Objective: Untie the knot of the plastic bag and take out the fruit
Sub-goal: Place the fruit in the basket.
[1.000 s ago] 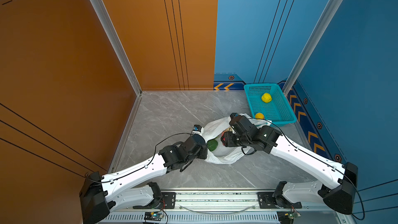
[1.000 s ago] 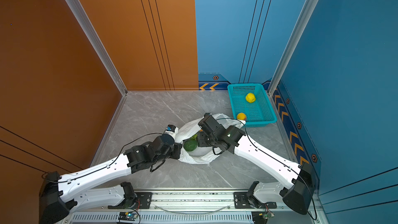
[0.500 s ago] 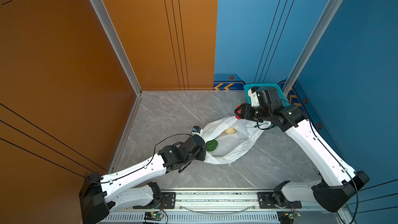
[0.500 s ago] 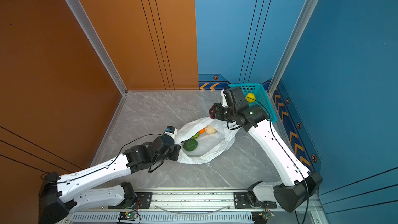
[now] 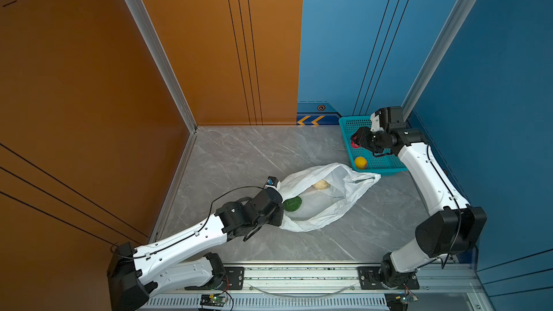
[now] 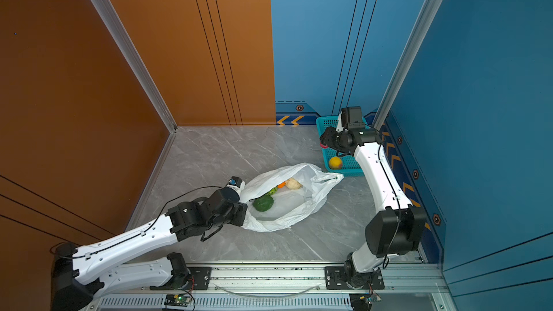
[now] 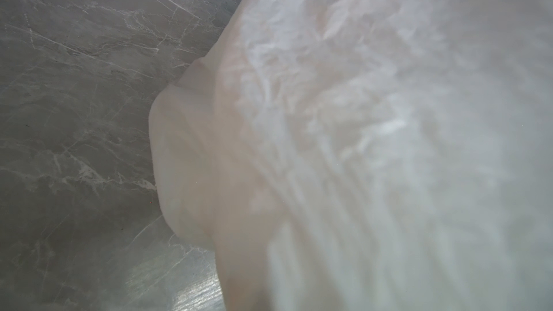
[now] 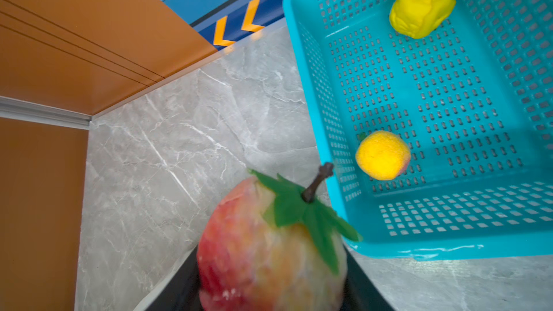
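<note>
The white plastic bag [image 5: 329, 204] [image 6: 296, 207] lies on the grey floor with its mouth open; no knot shows. Inside it are a dark green fruit [image 5: 292, 204] [image 6: 263, 203], a cream one [image 5: 321, 184] [image 6: 294, 183], and an orange one [image 6: 281, 184]. My left gripper [image 5: 279, 219] [image 6: 244, 215] is shut on the bag's near-left rim; its wrist view is filled with plastic [image 7: 359, 145]. My right gripper [image 5: 356, 142] [image 6: 323, 142] [image 8: 270, 279] is shut on a red-and-yellow fruit [image 8: 269, 252] with a leaf, at the left edge of the teal basket [image 5: 386, 166].
The basket [image 8: 314, 115] [image 6: 344, 170] stands in the back right corner against the blue wall. It holds a yellow fruit [image 8: 422, 5] and a yellow-orange one [image 8: 382, 155] [image 5: 360, 163]. An orange wall runs along the left and back. A metal rail [image 5: 299, 276] borders the front.
My right arm has lifted the red fruit out of the bag and carried it back and right to the basket's edge. The bag has spread open. The left arm has stayed put.
</note>
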You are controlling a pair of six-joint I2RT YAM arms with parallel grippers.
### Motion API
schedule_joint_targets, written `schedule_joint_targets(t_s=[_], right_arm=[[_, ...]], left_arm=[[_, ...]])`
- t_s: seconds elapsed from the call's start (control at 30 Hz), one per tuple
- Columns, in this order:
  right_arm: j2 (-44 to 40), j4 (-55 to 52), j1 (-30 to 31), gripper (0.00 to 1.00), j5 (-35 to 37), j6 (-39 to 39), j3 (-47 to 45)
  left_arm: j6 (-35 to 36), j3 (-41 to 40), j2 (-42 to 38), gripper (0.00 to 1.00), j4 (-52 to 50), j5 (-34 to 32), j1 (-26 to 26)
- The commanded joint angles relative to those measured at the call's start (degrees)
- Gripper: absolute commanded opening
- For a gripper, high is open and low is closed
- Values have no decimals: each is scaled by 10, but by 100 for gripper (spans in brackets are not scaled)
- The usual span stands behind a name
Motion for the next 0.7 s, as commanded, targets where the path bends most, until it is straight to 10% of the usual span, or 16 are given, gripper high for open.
schedule_joint_targets(t_s=[0.0,0.47,0.67], right_arm=[[38,48,-24,41,17,-20,-12],[220,89,-111,43,85,-47,7],[232,91,-114,64,93,-46,-10]], left_arm=[[6,8,-19,0,-37,9,-4],[-8,-4,-39,0,-39,-11,-3],[-7,-3,-39,0,-39,-11,-2]])
